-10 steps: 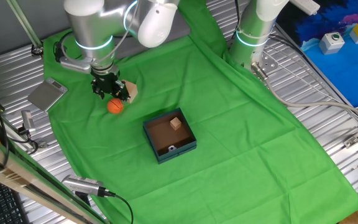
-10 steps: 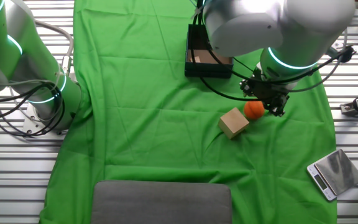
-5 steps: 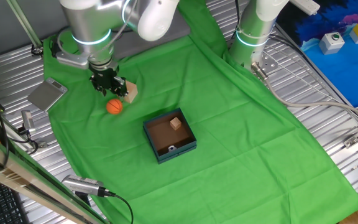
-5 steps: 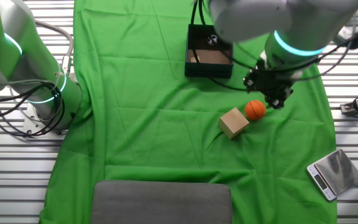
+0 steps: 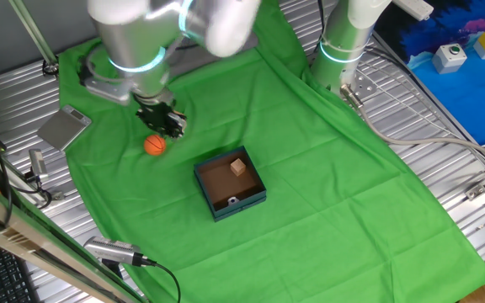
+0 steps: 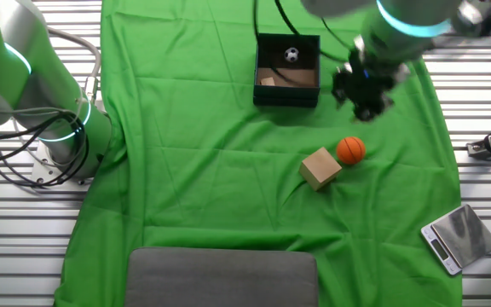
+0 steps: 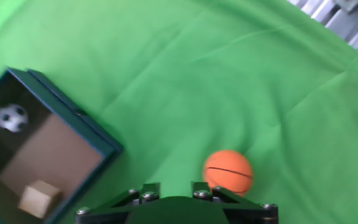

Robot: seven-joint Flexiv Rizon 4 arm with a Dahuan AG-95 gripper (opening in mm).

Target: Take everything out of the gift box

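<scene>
We've got ball [image 6: 350, 150] and one cube [image 6: 320, 167] parked on the cloth [image 6: 228, 196] mid-frame, clear of the box [image 6: 287, 60], tool [image 6: 365, 85] carrying nothing, its opening unclear, soccer ball [image 6: 291, 55] and second cube [image 5: 239, 166] left inside.

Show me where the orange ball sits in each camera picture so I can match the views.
One fixed view: orange ball on the green cloth, up-left of the gift box.
The other fixed view: ball right of centre, beside a wooden cube, below the box.
Hand view: ball at bottom centre, right of the box.
Shared landmark: the gift box.
</scene>
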